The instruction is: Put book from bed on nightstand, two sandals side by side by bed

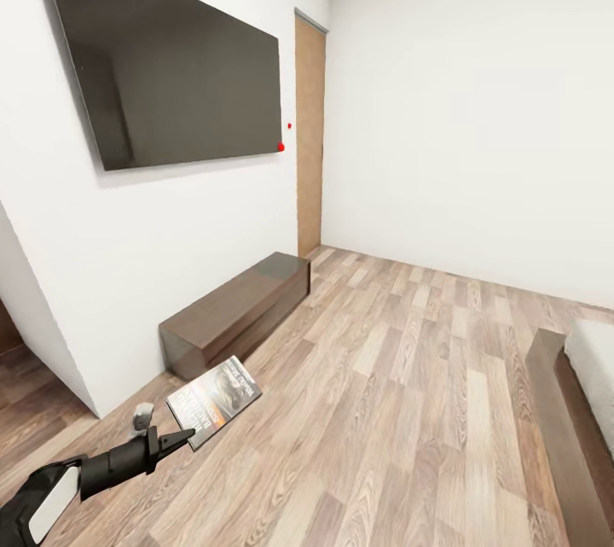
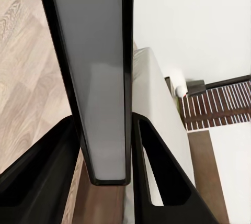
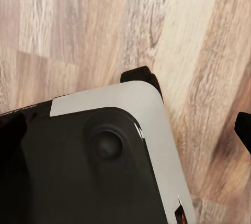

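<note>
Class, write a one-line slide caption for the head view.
Left gripper carries the book over the wood-plank floor, beside a low dark bench under a wall-mounted screen.

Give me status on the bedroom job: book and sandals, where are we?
Done: the book is off the bed, clamped in the left gripper; the left wrist view shows the fingers pinching its edge. In hand: carrying it over the wood floor near the long bench. Left: set it on a nightstand, then pair the sandals beside the bed.
</note>
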`<state>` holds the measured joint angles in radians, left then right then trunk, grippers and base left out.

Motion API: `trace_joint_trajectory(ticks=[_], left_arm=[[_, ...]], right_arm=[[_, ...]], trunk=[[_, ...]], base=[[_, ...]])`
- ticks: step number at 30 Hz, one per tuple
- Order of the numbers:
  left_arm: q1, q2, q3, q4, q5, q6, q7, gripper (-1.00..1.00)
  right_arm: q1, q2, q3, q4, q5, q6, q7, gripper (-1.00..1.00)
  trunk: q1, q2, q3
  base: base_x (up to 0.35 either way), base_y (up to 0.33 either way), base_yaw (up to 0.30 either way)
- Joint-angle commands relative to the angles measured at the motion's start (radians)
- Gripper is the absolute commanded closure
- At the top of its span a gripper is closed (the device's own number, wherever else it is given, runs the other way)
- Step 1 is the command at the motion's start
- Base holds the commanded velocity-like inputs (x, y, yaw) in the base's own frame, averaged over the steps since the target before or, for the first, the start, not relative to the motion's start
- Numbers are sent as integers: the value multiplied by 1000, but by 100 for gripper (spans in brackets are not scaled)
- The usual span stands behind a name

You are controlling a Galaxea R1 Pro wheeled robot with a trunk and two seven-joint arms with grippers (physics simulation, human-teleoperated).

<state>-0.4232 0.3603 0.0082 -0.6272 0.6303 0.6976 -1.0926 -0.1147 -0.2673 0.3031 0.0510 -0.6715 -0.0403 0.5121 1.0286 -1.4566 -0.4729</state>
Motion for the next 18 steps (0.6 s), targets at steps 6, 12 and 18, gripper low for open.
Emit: trace_joint_trajectory(ticks=[6,12,18], left_arm=[[0,0,1,0,8,10,-1,100],[0,0,1,0,8,10,-1,100],[0,0,1,0,8,10,-1,100]], right_arm=[[-2,0,9,4,-8,-4,6,-100],[-2,0,10,4,-8,-4,6,-100],[-2,0,10,4,-8,-4,6,-100]], trunk=[[0,-1,-1],[0,-1,-1],[0,-1,-1]], base=[[209,0,-169],[208,0,-169],[209,0,-169]])
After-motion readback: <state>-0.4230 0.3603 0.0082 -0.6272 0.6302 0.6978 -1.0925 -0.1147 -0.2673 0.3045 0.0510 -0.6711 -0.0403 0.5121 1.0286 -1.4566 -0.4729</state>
